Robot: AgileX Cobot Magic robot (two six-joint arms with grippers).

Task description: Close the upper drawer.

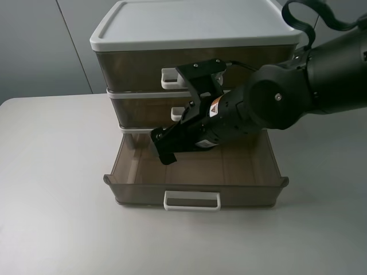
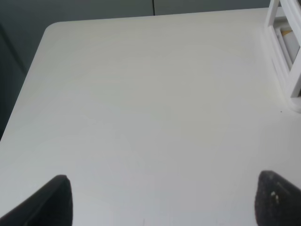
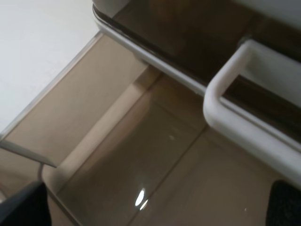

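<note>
Smoky-brown upper drawer (image 1: 195, 66) tops the stack, front seemingly nearly home | risk: right fingers (image 3: 23, 207), spread and empty, hang by middle handle (image 3: 254, 139), so a push may hit the wrong drawer | bottom drawer (image 1: 137, 193) pulled out, empty | left fingers (image 2: 51, 200) spread over surface (image 2: 141, 94)

Cabinet lid (image 1: 195, 26): white plastic, smooth, semi-matt. Upper drawer (image 1: 132, 69) & open bottom drawer (image 1: 137, 195) at 6 o'clock: smoky brown see-thru plastic, glossy, w/ light glints inside. Handle (image 1: 192, 200): white plastic, smooth, slight sheen. Table (image 1: 51, 189): off-white, matt, even. Right arm (image 1: 287, 97) at 3 o'clock: black casing, satin.
</note>
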